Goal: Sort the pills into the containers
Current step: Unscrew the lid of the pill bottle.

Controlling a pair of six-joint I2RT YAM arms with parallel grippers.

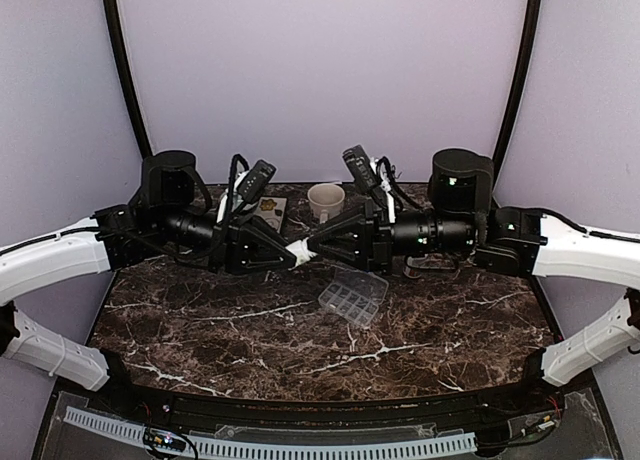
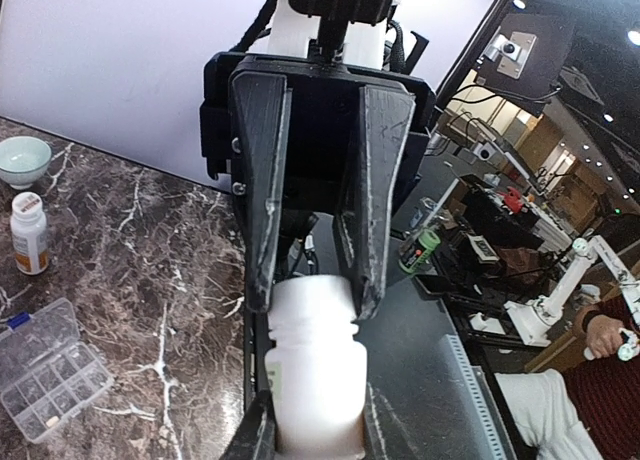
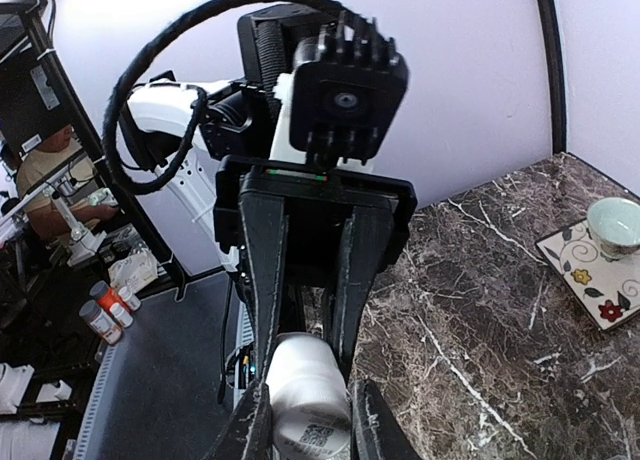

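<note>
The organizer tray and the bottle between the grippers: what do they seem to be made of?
Organizer tray: clear glossy plastic, probably; the marbled tabletop shows through it. White bottle: opaque plastic, apparently matte, with moulded neck ridges.

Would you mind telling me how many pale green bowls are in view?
2. One bowl sits on the floral plate; the other bowl stands on the table beside a pill bottle. More may be hidden.
</note>
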